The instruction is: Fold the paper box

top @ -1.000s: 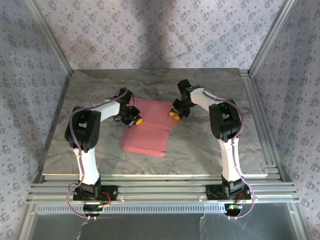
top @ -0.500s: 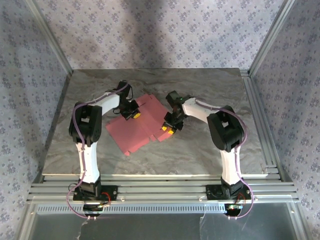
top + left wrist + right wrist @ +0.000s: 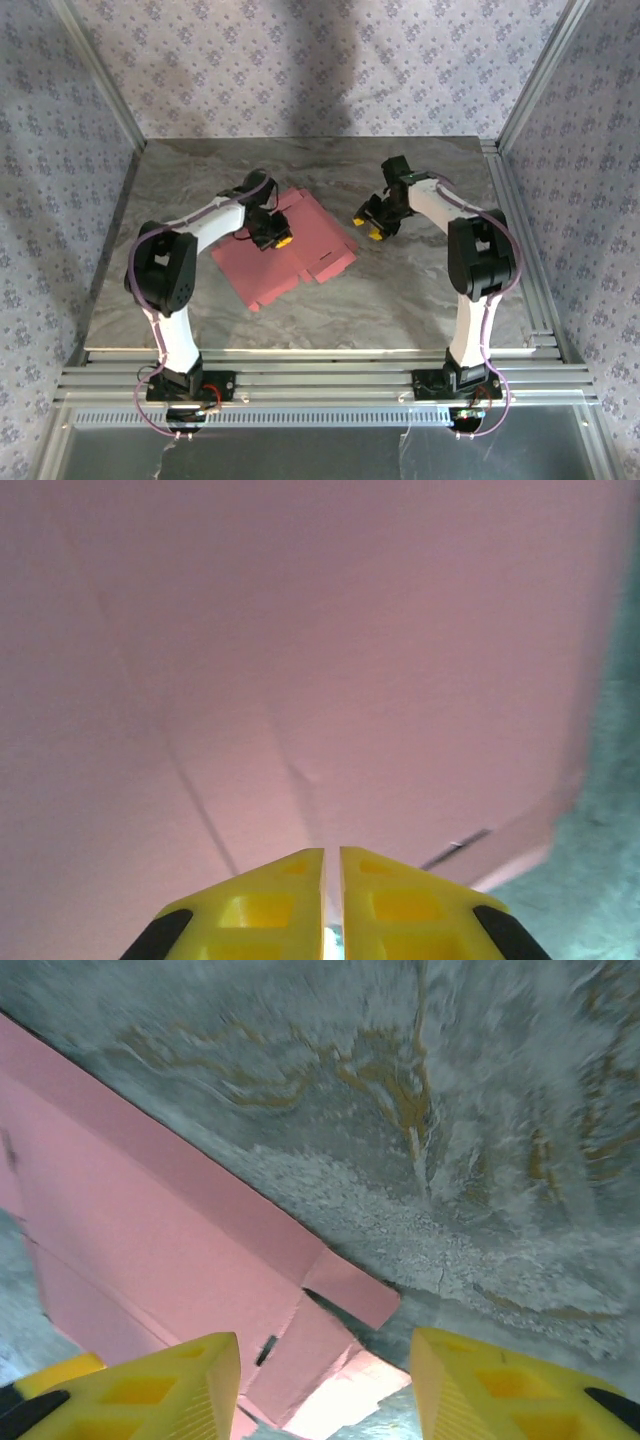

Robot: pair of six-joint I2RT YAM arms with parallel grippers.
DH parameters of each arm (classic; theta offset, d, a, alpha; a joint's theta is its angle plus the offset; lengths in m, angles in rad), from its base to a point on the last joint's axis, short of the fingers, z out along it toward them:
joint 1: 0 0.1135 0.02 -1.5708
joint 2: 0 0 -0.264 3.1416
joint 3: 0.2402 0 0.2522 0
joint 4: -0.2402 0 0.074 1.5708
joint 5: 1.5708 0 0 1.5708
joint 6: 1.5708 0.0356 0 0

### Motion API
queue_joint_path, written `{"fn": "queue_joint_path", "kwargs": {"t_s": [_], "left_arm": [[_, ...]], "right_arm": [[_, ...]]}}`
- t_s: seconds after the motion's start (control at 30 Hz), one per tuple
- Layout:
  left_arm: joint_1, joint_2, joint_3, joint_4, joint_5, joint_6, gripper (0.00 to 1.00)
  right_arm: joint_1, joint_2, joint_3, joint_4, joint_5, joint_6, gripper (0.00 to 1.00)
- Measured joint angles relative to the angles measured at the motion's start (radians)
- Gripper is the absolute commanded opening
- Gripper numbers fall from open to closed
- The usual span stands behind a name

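The paper box (image 3: 290, 252) is a flat pink die-cut sheet lying at an angle on the grey table (image 3: 420, 290), with tabs along its right edge. My left gripper (image 3: 281, 240) rests over the sheet's upper middle. In the left wrist view its yellow fingers (image 3: 275, 895) stand together with only a hairline slit, and the left gripper (image 3: 332, 852) sits just above the pink paper box (image 3: 350, 660). My right gripper (image 3: 368, 227) hovers off the sheet's right corner and is apart from it. Seen from the right wrist, the right gripper (image 3: 325, 1345) is open over a corner tab of the paper box (image 3: 150, 1250).
Bare marbled table (image 3: 450, 1110) lies to the right of and beyond the sheet. Metal frame posts (image 3: 520, 110) and patterned walls (image 3: 300, 70) enclose the table on three sides. A strip of table (image 3: 610, 820) shows past the sheet's edge in the left wrist view.
The sheet swung from a folded, squarer lie to an angled flat one. My right gripper has let go, opened, and pulled back to the right off the sheet. The left gripper lifted a little but stayed above the sheet.
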Motion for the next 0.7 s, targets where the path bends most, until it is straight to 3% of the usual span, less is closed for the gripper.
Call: {"fn": "queue_joint_path", "kwargs": {"t_s": [0.23, 0.7], "left_arm": [[-0.034, 0.058, -0.038, 0.01, 0.004, 0.012, 0.1], [-0.058, 0.052, -0.051, 0.028, -0.008, 0.031, 0.09]], "right_arm": [[0.043, 0.054, -0.049, 0.007, -0.036, -0.048, 0.56], [0.055, 0.067, -0.038, -0.019, -0.076, -0.148, 0.55]]}}
